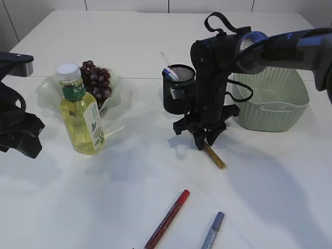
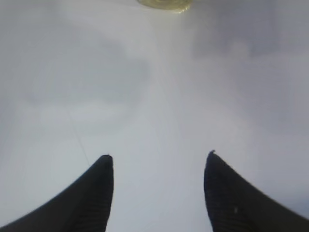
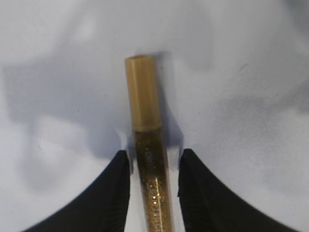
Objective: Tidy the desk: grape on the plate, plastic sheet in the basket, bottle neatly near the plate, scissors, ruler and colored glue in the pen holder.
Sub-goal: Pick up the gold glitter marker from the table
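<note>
The right gripper (image 1: 206,139) is down on the white counter (image 1: 270,176), just in front of the black pen holder (image 1: 174,89), and its fingers (image 3: 112,193) straddle the gold glitter glue tube (image 3: 147,145); the right wrist view shows the tube running straight up between them, capped end pointing away, with a sliver of daylight on either side, so whether they are clenched on it cannot be told. In the exterior view the tube's glittery end pokes out below the gripper, lying on the counter. Over on the left, the left gripper (image 2: 158,193) hovers with its fingers spread wide, nothing between them, only bare counter and the base of the bottle (image 2: 164,4) at the top edge of its view. That bottle (image 1: 80,111) stands upright just in front of the pale green plate (image 1: 46,85), where the grapes (image 1: 96,80) sit. The green basket (image 1: 270,98) rests right of the pen holder. Near the front edge lie a red glue pen (image 1: 168,218) and a blue one (image 1: 213,231), apart from each other.
</note>
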Controlling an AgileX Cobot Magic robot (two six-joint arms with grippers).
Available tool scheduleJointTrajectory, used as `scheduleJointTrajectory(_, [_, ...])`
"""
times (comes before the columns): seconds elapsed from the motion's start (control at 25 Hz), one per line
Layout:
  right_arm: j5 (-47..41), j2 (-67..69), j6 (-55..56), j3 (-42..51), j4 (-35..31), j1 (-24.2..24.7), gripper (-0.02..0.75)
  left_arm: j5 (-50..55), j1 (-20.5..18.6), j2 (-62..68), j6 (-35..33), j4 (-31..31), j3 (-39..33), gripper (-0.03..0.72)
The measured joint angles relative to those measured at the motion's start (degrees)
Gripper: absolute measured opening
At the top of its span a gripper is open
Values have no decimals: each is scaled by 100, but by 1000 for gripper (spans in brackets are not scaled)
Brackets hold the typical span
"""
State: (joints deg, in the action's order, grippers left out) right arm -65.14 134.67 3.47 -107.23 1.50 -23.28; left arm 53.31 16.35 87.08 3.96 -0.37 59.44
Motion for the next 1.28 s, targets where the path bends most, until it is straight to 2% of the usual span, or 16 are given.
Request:
scheduleJointTrajectory(0.28, [0, 0, 0, 0, -18, 0, 150, 0, 0, 0, 0, 0, 0, 435])
scheduleJointTrajectory(0.72, [-35, 0, -77, -117, -113, 0, 91, 108, 0, 0, 0, 0, 0, 435])
scheduleJointTrajectory(1.0, [-279, -24, -530, -478, -1308, 296, 90, 131, 0, 0, 0, 0, 0, 434])
scheduleJointTrajectory(1.2, [-398, -387, -951, -503, -1931, 833, 89, 143, 0, 0, 0, -49, 0, 433])
scheduleJointTrajectory(1.28, [-398, -551, -1239, -514, -2389, 1111, 89, 166, 0, 0, 0, -102, 0, 433])
